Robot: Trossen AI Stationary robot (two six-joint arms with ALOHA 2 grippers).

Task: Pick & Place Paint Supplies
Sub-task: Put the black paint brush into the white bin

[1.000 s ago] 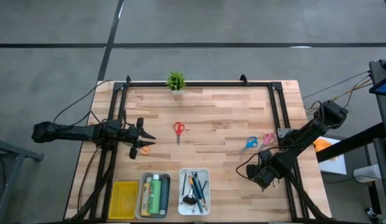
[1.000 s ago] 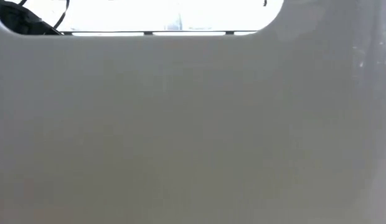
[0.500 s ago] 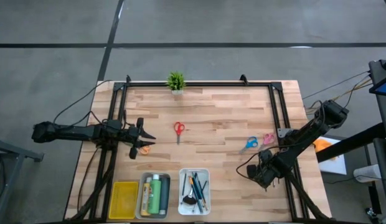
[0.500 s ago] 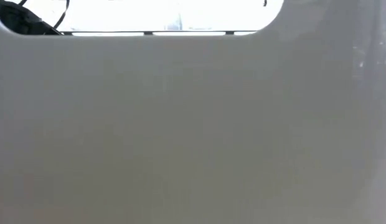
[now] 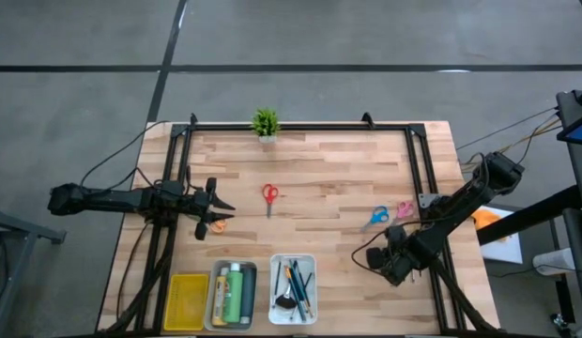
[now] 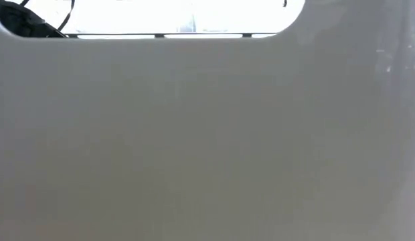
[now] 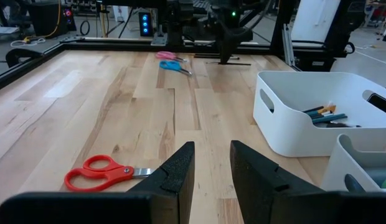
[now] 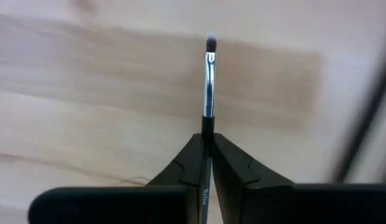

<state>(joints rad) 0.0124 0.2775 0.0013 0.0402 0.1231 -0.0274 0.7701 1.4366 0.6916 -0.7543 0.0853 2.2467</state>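
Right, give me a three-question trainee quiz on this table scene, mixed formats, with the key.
1. True or false: the right pincer is shut on a thin brush.
2. Which scissors lie nearest the left pincer? A) orange-handled scissors B) blue-handled scissors C) pink-handled scissors
3. Fill in: the paint bottles lie in the ____ tray.

Key: 1 true; 2 A; 3 grey.
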